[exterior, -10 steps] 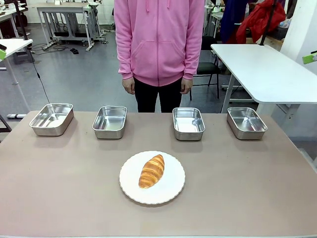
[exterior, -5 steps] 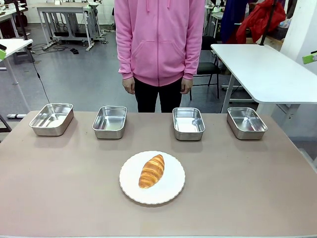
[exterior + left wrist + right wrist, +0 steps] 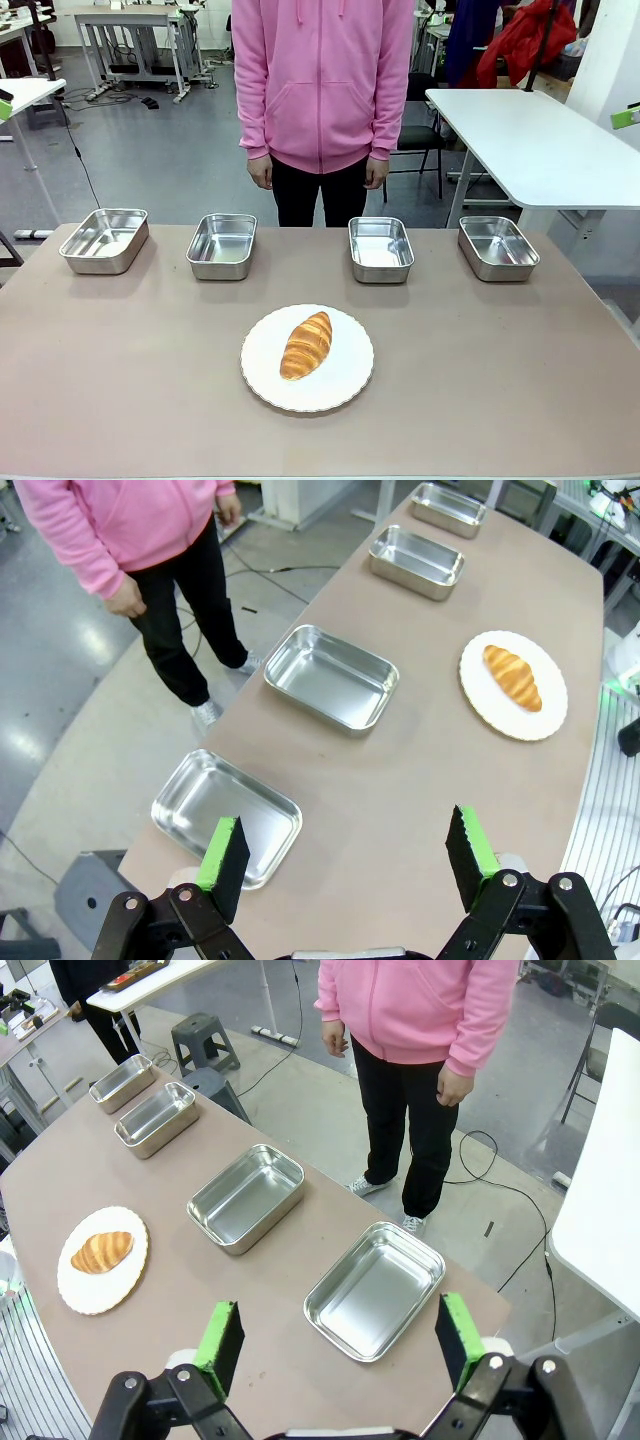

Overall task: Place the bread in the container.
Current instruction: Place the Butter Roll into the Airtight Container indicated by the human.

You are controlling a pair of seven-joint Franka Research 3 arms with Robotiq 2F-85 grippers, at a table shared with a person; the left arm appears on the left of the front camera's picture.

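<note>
Croissant roll (image 3: 306,345) centred on white plate (image 3: 350,385), prob w/in either arm's reach, 4 empty steel pans (image 3: 221,245) rowed behind as targets; L gripper (image 3: 345,828) & R gripper (image 3: 338,1312) wide open, empty.

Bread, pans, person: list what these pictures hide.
- Golden-brown ridged bread roll: underside hidden against the round white plate, all views.
- Nearest shiny steel pan, left wrist view: near edge covered by the left gripper's green-padded finger.
- Person in pink hoodie, front view: cut off below the shoulders by top edge.
</note>
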